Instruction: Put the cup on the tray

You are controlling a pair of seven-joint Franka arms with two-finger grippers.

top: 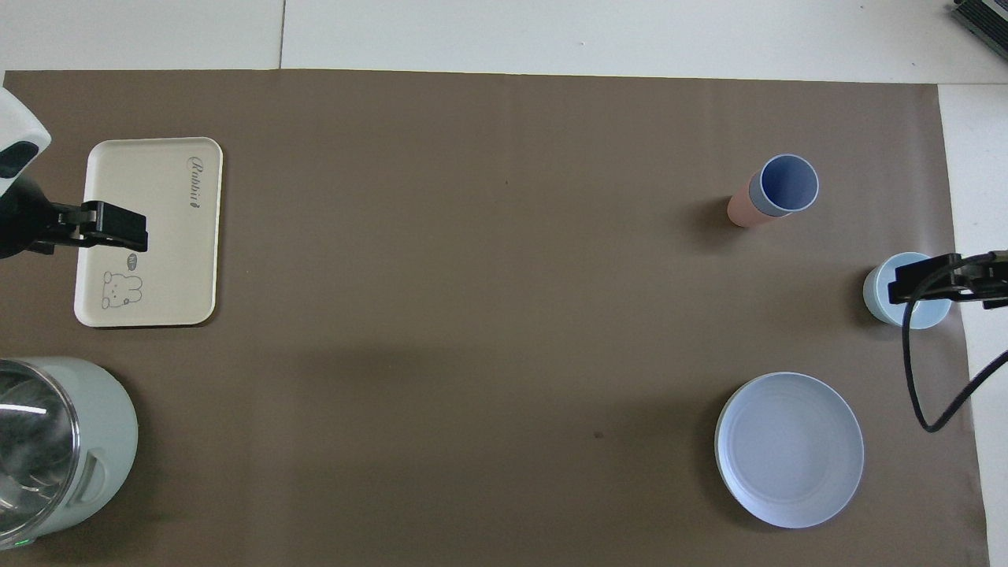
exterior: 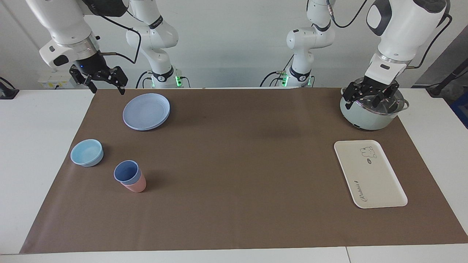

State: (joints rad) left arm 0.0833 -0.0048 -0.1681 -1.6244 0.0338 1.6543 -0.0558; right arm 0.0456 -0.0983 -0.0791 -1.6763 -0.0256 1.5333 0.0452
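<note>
Cup point(exterior: 126, 171), lower left of the facing view, sits nested in a pink cup point(exterior: 135, 185); light, stiff and smooth, it is probably best pinched across its rim. Both end effectors hang released: right end effector point(exterior: 104, 83) upper left, left end effector point(exterior: 371, 95) over the tray. Overhead, the cup point(top: 783, 185) shows upper right, with the tray point(top: 169, 228) well apart at upper left.

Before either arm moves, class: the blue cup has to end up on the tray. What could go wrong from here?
1. The blue cup sits nested in the pink cup, so a lift may drag both.
2. Cup and tray lie at opposite ends of the table, so the carry or handover is long.
3. The light-blue bowl stands beside the cups and could be knocked.
</note>
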